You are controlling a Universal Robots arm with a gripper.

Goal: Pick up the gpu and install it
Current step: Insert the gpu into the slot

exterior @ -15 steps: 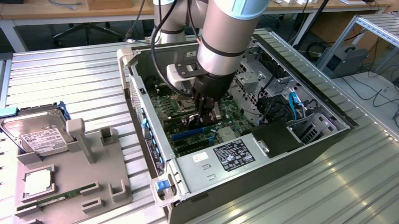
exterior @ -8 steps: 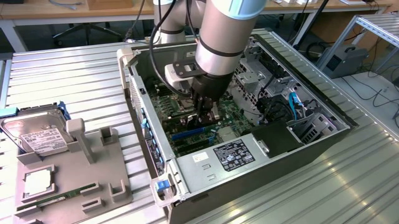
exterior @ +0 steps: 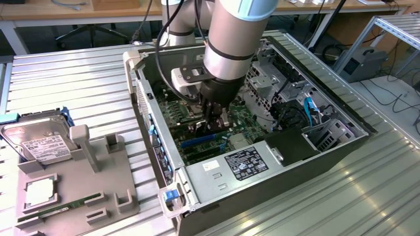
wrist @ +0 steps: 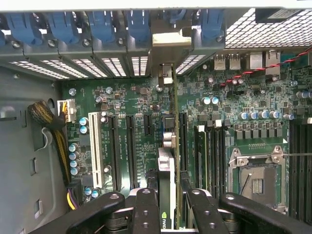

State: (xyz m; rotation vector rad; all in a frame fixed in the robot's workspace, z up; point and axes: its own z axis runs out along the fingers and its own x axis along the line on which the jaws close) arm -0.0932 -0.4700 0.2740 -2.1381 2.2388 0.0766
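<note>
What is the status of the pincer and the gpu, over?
Pincer shut on gpu. Gpu on edge over motherboard, bracket at rear slots. Nothing seen in the way.

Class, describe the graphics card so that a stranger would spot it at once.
Look inside the open computer case, over the green motherboard. The graphics card is held on edge in the gripper; unlike the empty slots beside it, it carries a silver bracket.

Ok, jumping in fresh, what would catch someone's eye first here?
The grey arm reaching into the open computer case at the exterior view's centre. In the wrist view its fingers pinch the gpu edge-on over the green motherboard. A hard drive sits on the fixture at the exterior view's left.
</note>
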